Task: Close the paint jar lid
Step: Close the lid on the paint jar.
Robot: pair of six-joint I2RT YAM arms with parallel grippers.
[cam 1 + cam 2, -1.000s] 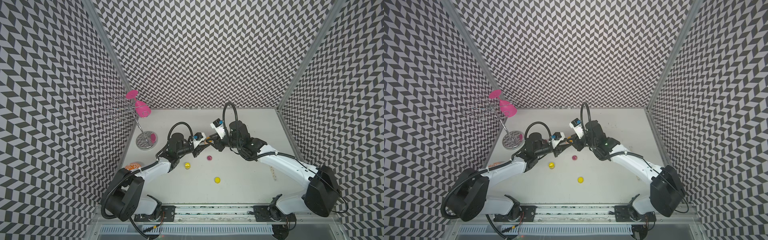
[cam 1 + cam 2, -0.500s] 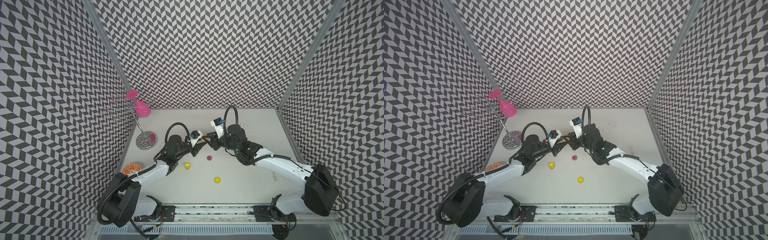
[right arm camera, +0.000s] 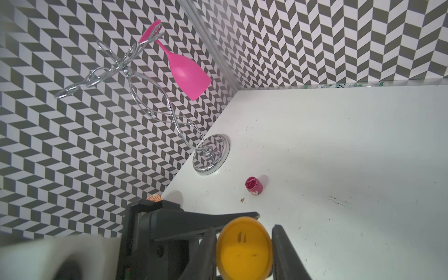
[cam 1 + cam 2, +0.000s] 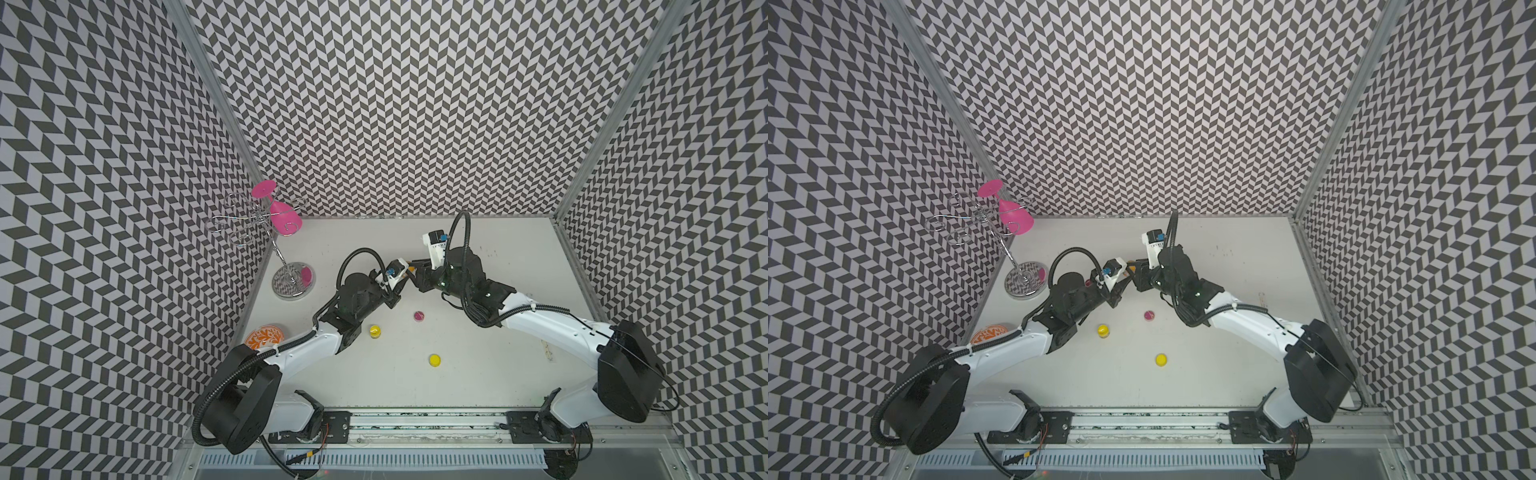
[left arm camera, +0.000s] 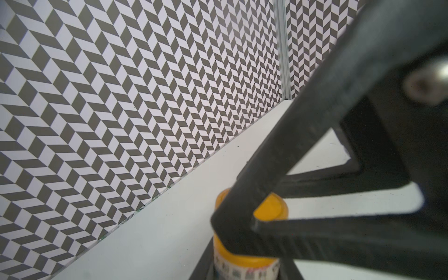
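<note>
Orange jar [image 5: 242,259] clenched in left tool [image 5: 246,272], right tool [image 3: 246,254] grasping its lid [image 3: 242,242]; arms outstretched, meeting.

Your paint jar [image 5: 244,263] is orange with a white printed label, clamped low in the left gripper [image 5: 247,269], mid-surface [image 4: 478,374] toward the far side. Its round orange lid [image 3: 243,252], faintly smudged, sits on top, squeezed by the right gripper [image 3: 243,238].

Left arm [image 4: 307,353] and right arm [image 4: 548,328]: white links, black joint housings (bulkiest at the base), ribbed black cable loops [image 4: 361,250], white wrist-camera boxes [image 4: 434,245]; right gripper [image 3: 243,247] fingers [image 3: 284,254] matte dark grey.
</note>
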